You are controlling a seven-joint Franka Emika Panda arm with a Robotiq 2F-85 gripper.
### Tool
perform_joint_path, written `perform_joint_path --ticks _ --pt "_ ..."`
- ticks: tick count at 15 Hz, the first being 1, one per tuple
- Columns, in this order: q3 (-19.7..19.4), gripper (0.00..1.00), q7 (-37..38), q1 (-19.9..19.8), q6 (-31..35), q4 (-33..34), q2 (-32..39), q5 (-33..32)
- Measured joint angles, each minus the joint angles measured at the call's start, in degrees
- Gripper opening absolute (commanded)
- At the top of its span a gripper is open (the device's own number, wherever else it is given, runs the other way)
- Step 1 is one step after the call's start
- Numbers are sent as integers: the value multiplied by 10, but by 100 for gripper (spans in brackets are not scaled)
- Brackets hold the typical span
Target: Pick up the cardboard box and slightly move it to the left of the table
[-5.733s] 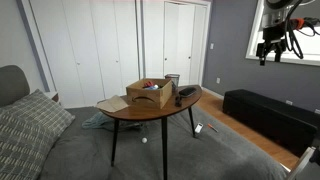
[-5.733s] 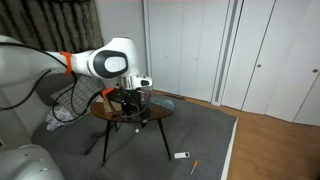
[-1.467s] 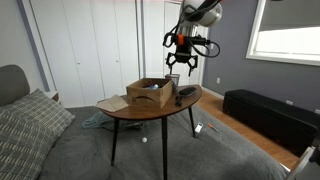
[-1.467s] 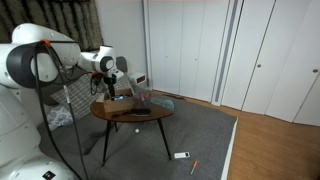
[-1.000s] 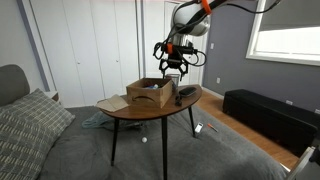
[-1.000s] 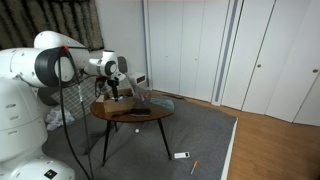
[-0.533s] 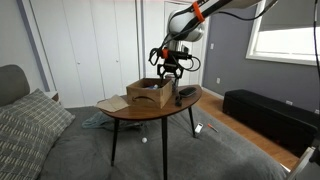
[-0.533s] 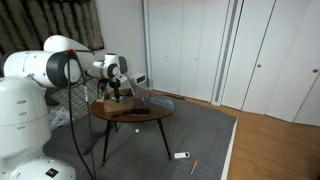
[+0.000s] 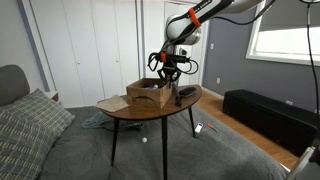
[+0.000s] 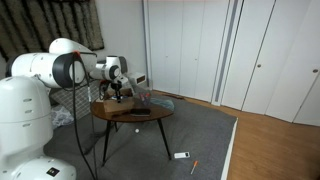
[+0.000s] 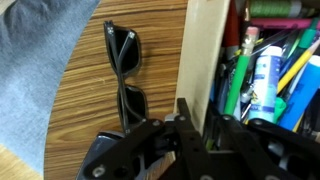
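Gripper (image 9: 167, 76) at the rim of the box (image 9: 146, 95) on the table (image 9: 128, 112), jaws apart astride one wall; sunglasses (image 11: 126, 72) lie just outside.

No text, brand or number reads anywhere. In the wrist view a white-and-blue tube (image 11: 262, 78) inside the box (image 11: 203, 50) carries a printed label, too blurred to read. The pens (image 11: 300, 62) beside the tube show no legible marks.

White arm (image 10: 68, 68), orange band (image 9: 194, 14), black claw (image 9: 165, 72)
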Motion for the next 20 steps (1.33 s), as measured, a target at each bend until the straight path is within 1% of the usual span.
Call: perform_joint_path --ticks 1,3,4,5,6,7,8,10,15,20 --pt "-1 7 0 3 -1 3 4 -3" --pt "-3 12 4 8 -13 14 10 -12" --pt "-4 12 5 10 -24 20 13 -17" --pt "-5 11 5 13 -35 28 17 -22" --pt "-6 3 5 15 -46 35 21 -27" --pt "-6 1 5 17 -56 42 24 -30" --pt "-7 0 5 19 -63 48 28 -31" --pt "-9 2 18 20 -75 62 36 -31" --pt "-11 2 86 21 -97 90 52 -29" --pt "-14 2 183 31 -103 112 67 -29"
